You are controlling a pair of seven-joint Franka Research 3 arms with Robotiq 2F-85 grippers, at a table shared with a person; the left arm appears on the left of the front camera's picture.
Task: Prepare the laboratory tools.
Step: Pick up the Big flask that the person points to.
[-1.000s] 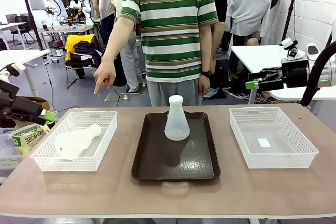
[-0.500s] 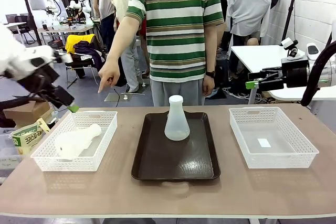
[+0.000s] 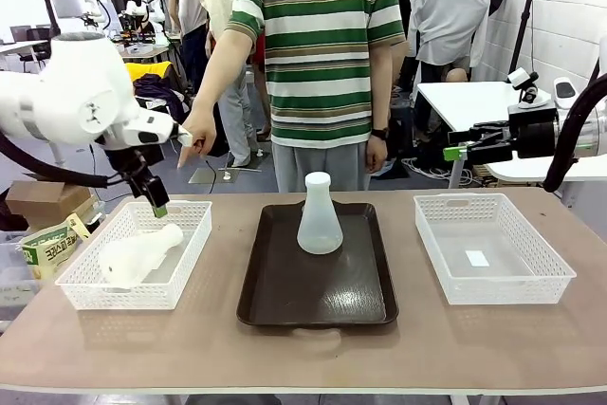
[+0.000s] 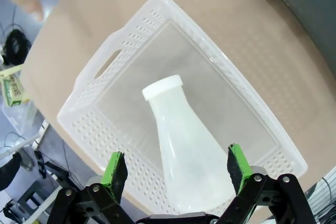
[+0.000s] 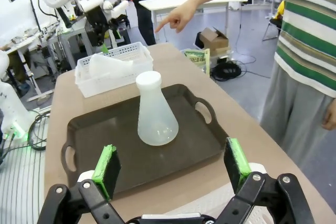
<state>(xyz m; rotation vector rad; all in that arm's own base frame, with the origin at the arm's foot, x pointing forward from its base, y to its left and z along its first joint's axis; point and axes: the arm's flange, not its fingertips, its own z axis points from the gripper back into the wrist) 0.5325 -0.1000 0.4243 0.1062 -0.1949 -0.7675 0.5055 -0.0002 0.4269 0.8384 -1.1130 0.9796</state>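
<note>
— What is on the left side?
— The left fingers (image 3: 154,201) hang over the far edge of the left basket (image 3: 119,296), with the tips pointing down. They are wide open and hold nothing.
— And the flask there?
— The lying flask (image 3: 137,253) is inside that basket, on its side. It is below the fingers and apart from them. In the left wrist view its wide base (image 4: 184,145) shows between the two fingers (image 4: 116,169), and its neck points away from them.
— Does the person do something?
— Yes. A hand (image 3: 196,135) points downward with one finger. It is just beyond the left fingers, over the far side of the desk (image 3: 303,358).
— What is in the middle?
— A tray (image 3: 318,305), well apart from both pairs of fingers. The upright flask (image 3: 320,220) stands on the tray's far half. In the right wrist view this flask (image 5: 155,114) is straight ahead of the right fingers (image 5: 107,169), and they do not touch it.
— And on the right?
— The right basket (image 3: 507,291) sits on the desk, below the right fingers (image 3: 455,152) and nearer to the camera than they are. These fingers are raised behind the desk's far edge and point toward the middle. They are spread wide, with nothing between them.
</note>
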